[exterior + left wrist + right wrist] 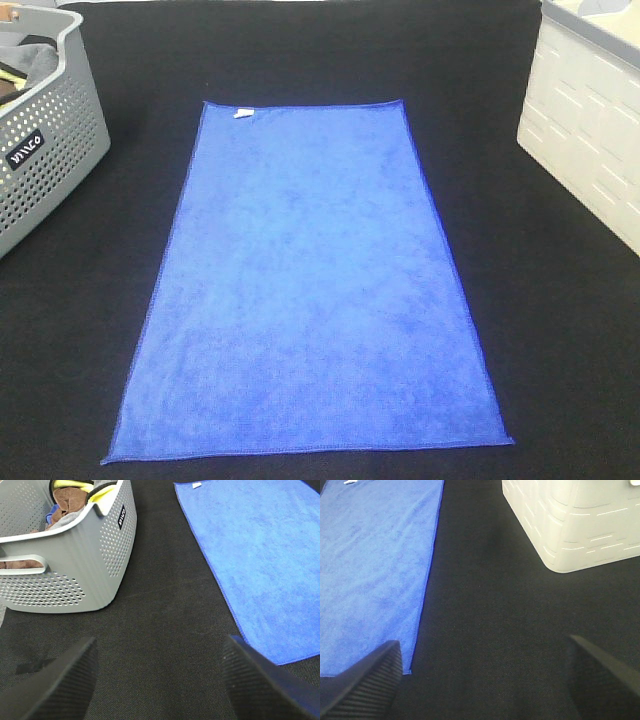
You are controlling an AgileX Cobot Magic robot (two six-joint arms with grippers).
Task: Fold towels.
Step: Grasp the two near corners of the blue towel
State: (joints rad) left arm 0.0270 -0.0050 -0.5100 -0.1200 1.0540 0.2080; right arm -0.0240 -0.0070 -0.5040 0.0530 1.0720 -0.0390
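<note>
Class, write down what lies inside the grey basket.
Inside the basket, the left wrist view shows a brown cloth, a yellow cloth and a scrap of blue. The basket's walls and the top cloths hide whatever lies lower down.

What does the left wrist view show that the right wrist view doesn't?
Only the left wrist view shows the grey perforated basket, with brown and yellow cloths inside it, and the left gripper, its jaws open. Only the right wrist view shows the white crate and the right gripper, also open. Both views show the blue towel lying flat on the black mat, with its white tag at the far hem. Neither gripper is holding anything.
</note>
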